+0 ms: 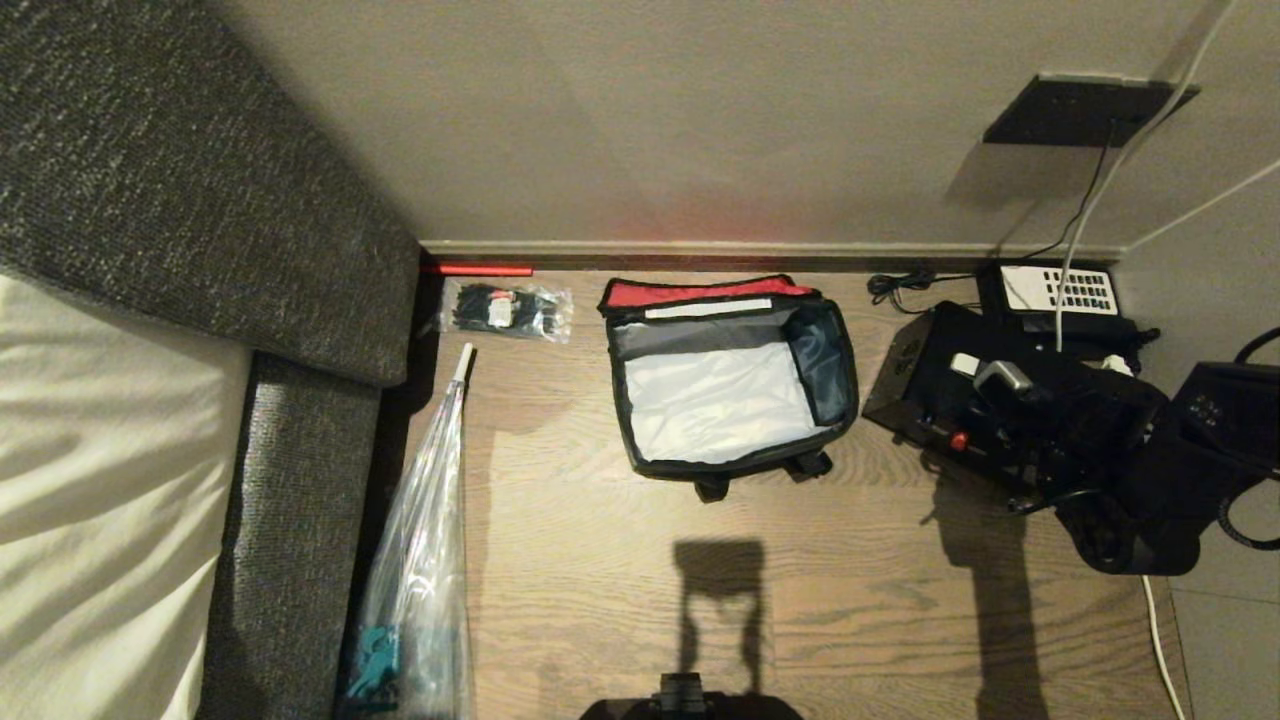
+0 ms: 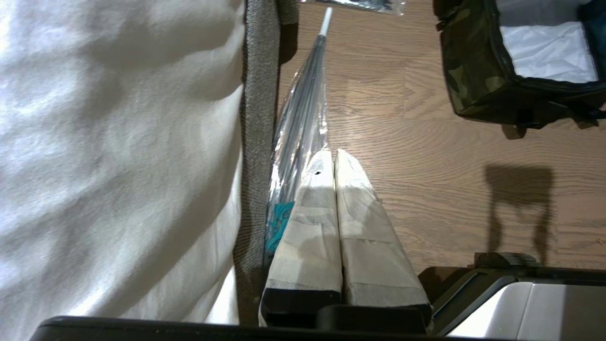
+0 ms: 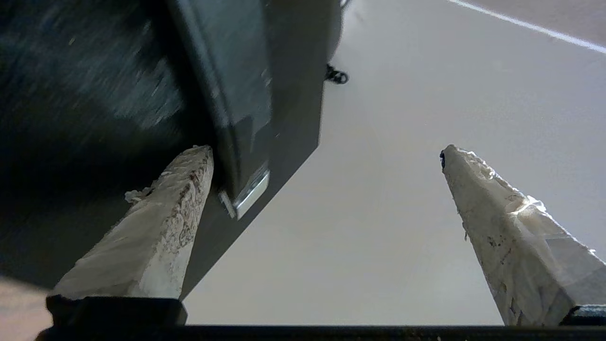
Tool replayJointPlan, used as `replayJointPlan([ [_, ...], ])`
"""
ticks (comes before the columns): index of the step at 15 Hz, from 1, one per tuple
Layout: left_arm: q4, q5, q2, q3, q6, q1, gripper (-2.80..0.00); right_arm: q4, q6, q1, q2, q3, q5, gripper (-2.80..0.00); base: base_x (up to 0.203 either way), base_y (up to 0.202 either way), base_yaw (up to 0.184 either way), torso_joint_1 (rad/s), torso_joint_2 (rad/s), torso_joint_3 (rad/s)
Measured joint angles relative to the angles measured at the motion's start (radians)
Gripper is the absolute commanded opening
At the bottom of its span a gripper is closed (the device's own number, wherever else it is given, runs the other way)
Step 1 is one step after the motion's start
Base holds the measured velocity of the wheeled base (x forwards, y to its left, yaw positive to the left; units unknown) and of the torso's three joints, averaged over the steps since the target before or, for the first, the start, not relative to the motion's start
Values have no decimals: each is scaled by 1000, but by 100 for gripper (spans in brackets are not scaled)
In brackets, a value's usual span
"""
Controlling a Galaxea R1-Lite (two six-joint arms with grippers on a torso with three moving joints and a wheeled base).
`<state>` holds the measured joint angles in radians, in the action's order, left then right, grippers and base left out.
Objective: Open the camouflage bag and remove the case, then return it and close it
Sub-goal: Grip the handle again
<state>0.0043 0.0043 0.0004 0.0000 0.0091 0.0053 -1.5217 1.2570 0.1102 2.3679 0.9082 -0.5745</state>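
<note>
Around your soft, boxy camouflage bag (image 1: 735, 385), which lies open at the centre of the head view on the wood-grain floor (image 1: 850, 580), you have clutter on both sides. To its upper left sits a small clear plastic packet of black items (image 1: 508, 310), and a long folded umbrella in a clear crinkled sleeve (image 1: 425, 545) runs down along the coarse grey fabric sofa (image 1: 180, 200) at left. The bag's red-lined lid is thrown back toward the wall, showing a pale grey and navy interior. Right of the bag, the flat black hard case (image 1: 925, 380) sits tilted with its red catch showing, in front of a black desk telephone with a white keypad (image 1: 1060, 292). Your right gripper (image 3: 326, 156) is spread wide, one tape-wrapped finger beside the case's edge. Your left gripper (image 2: 331, 158) hangs at the sofa's edge, fingers pressed together.
</note>
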Motion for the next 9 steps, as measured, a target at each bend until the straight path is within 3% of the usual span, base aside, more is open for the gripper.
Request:
replayJointPlan([
  [9, 0, 0, 0, 0, 0, -1, -280, -4, -47, -6, 83, 157, 5, 0, 0, 0, 0, 0, 0, 0],
])
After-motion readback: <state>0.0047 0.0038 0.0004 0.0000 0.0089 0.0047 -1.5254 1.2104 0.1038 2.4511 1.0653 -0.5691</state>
